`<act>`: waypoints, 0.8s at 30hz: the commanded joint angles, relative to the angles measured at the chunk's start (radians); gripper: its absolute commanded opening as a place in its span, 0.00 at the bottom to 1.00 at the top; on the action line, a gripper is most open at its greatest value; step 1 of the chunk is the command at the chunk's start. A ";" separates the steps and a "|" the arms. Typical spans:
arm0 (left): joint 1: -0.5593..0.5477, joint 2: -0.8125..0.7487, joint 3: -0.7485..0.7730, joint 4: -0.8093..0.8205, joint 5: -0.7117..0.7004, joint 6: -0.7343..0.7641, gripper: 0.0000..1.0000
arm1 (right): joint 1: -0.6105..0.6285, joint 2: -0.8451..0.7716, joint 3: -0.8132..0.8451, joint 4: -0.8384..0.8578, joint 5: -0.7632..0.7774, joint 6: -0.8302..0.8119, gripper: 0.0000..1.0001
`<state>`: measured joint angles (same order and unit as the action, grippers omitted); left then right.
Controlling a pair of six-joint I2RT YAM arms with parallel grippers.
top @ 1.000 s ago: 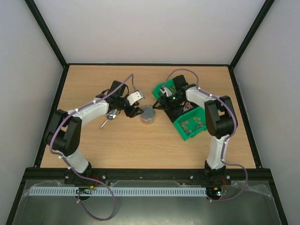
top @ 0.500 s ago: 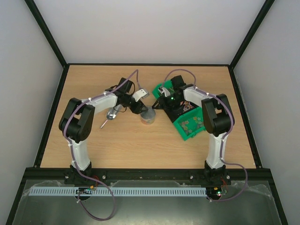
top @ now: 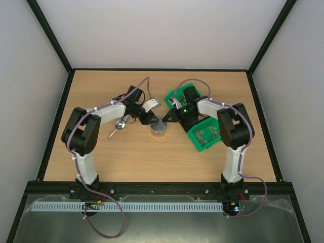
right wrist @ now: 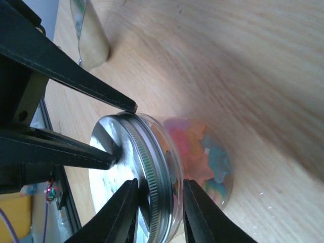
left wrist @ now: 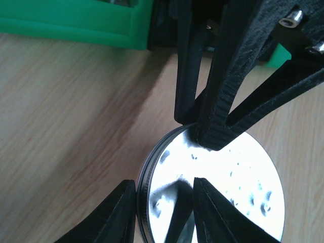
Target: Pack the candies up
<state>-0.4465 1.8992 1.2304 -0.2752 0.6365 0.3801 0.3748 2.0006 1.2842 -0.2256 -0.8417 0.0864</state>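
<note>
A small clear jar (top: 159,128) with a round silver lid (left wrist: 228,187) stands mid-table. Candies (right wrist: 200,152) in pink, orange and pale blue-green fill it. More candies (top: 207,134) lie in the near green bin. My left gripper (top: 150,117) is at the jar's left. Its fingers are a little apart; one is outside the lid's rim and one is over the lid's top (left wrist: 162,202). My right gripper (top: 168,118) reaches in from the right. Its fingers are apart and straddle the lid's (right wrist: 109,167) rim and the glass wall (right wrist: 159,207). Neither holds anything.
A metal scoop (top: 120,124) lies left of the jar and also shows in the right wrist view (right wrist: 91,40). Two green bins (top: 198,140) (top: 174,95) stand right of the jar, under the right arm. The two grippers' fingertips nearly meet over the lid.
My left gripper has moved slightly right to the jar's lid. My right gripper has moved slightly left at the jar. The jar has moved slightly.
</note>
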 commanded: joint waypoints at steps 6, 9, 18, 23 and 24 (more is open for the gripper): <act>-0.002 -0.067 -0.102 -0.164 -0.035 0.118 0.33 | 0.041 -0.071 -0.133 -0.109 -0.059 -0.068 0.30; 0.009 -0.083 -0.098 -0.183 -0.030 0.139 0.34 | 0.041 -0.085 -0.136 -0.163 -0.106 -0.133 0.38; 0.026 -0.180 -0.095 -0.183 -0.005 0.186 0.61 | -0.003 -0.183 -0.229 -0.099 -0.085 -0.282 0.65; 0.040 -0.233 -0.102 -0.214 -0.004 0.197 0.68 | -0.002 -0.219 -0.276 0.010 -0.116 -0.312 0.65; 0.046 -0.250 -0.108 -0.213 -0.007 0.193 0.69 | -0.002 -0.236 -0.304 0.058 -0.111 -0.314 0.67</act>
<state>-0.4194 1.7191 1.1431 -0.4484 0.6250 0.5533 0.3698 1.8206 1.0416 -0.2806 -0.9276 -0.1696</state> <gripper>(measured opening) 0.667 0.647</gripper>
